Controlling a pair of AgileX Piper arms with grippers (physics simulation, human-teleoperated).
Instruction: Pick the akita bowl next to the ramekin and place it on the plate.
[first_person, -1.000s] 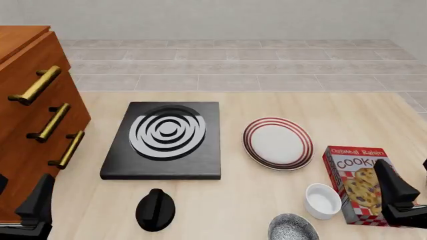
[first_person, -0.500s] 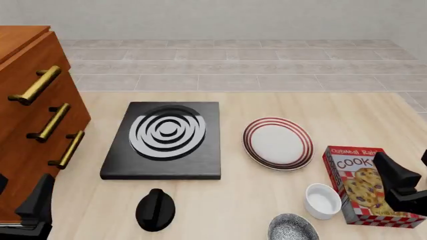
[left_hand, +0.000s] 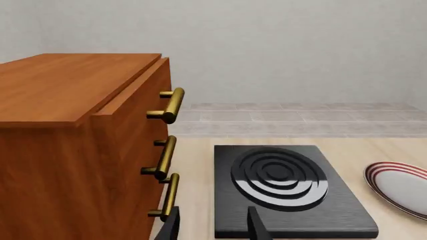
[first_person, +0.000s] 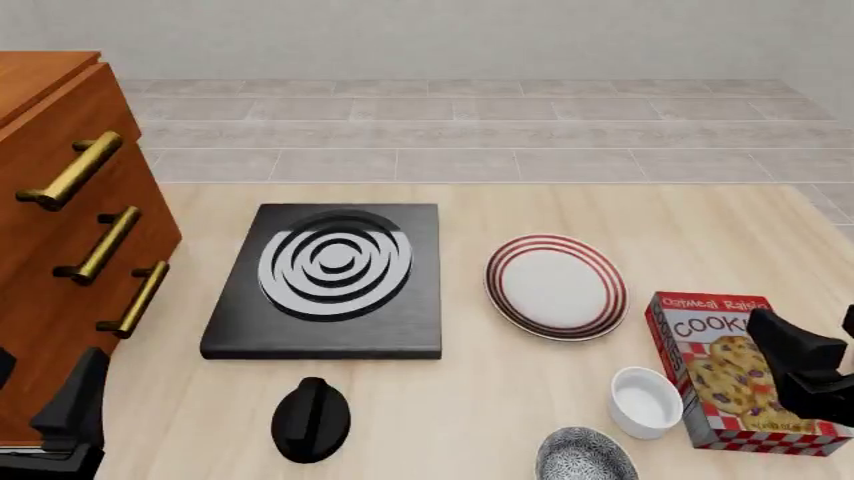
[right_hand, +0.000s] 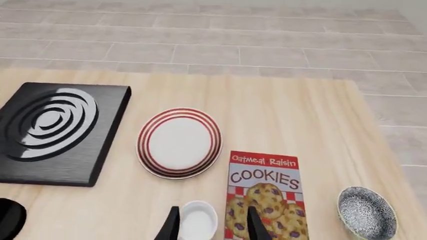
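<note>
The akita bowl (first_person: 585, 457), grey and speckled, sits at the table's near edge, touching or almost touching the white ramekin (first_person: 645, 401) on its near-left side. The red-ringed plate (first_person: 555, 286) lies farther back, bare. My right gripper (first_person: 819, 348) hangs open over the cookie box, to the right of the ramekin. In the right wrist view its fingers frame the ramekin (right_hand: 199, 220) and the box, with the plate (right_hand: 179, 143) beyond them. The left gripper (first_person: 40, 392) is open at the near left, beside the cabinet, holding nothing.
A cookie box (first_person: 734, 370) lies flat just right of the ramekin. A second speckled bowl (right_hand: 365, 212) sits on the box's far side. The black stove (first_person: 331, 275), a glossy black object (first_person: 311, 418) and a wooden drawer cabinet (first_person: 67, 230) fill the left.
The right gripper has lifted a little and tilted over the cookie box. The left arm and all objects stand as before.
</note>
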